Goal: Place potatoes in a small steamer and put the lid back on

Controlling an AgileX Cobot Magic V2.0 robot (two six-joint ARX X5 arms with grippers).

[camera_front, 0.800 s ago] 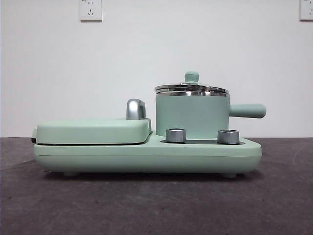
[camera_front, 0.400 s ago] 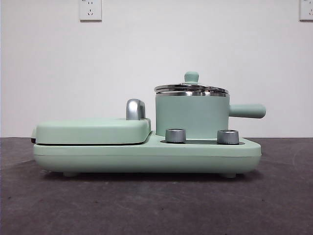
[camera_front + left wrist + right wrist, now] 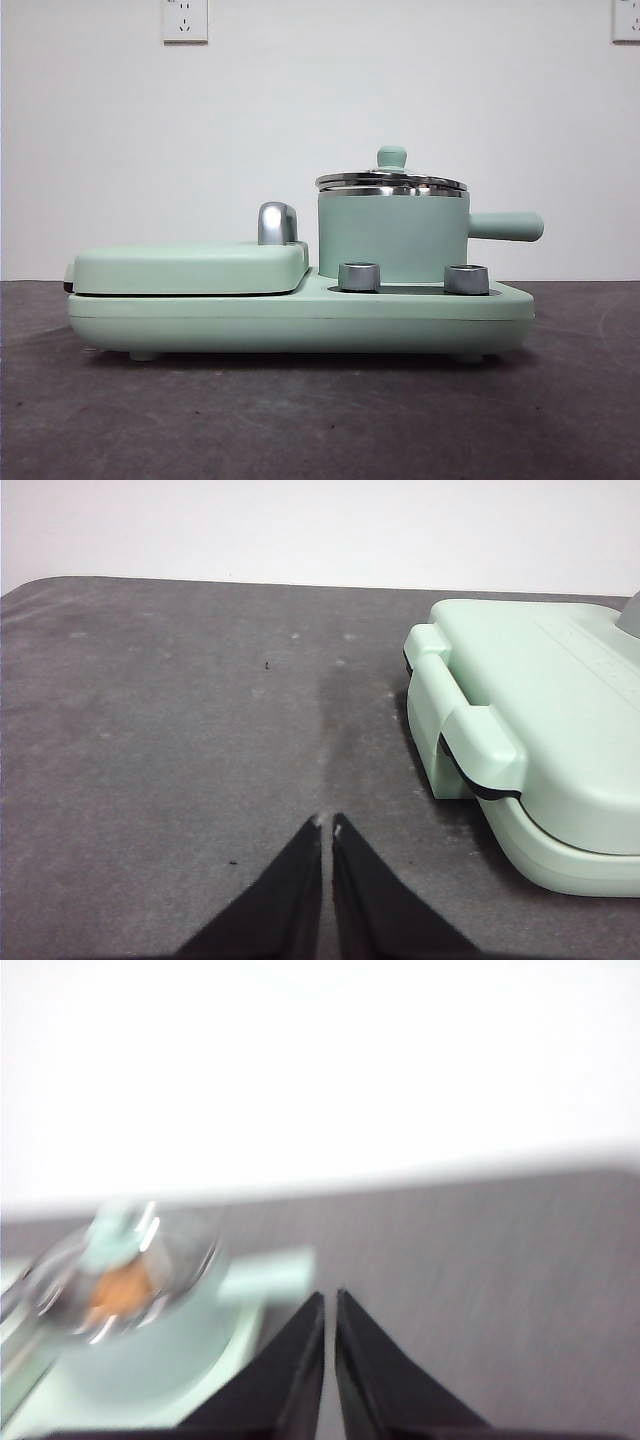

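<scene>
Nothing on the table has shifted over the last second: the lid [image 3: 392,182] sits on the small steamer [image 3: 392,237], an orange potato [image 3: 118,1290] shows through its glass, and both the left pincer [image 3: 327,825] and right pincer [image 3: 330,1300] are closed and empty, so the task looks complete.

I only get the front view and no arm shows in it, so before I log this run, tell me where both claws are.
Observer: The left claw is over bare table, off the end of the flat griddle, touching nothing.
Operator: Give me its jaws.
Observer: Shut, tips together, nothing between them.
Operator: Now the right one.
Observer: The right claw is also shut and empty, above the table beside the steamer's handle; that picture is blurred.
Operator: Confirm the potato went in.
Observer: Through the glass lid on the pot, the right wrist view shows an orange shape, most likely the potato; your side-on view hides it.
</scene>
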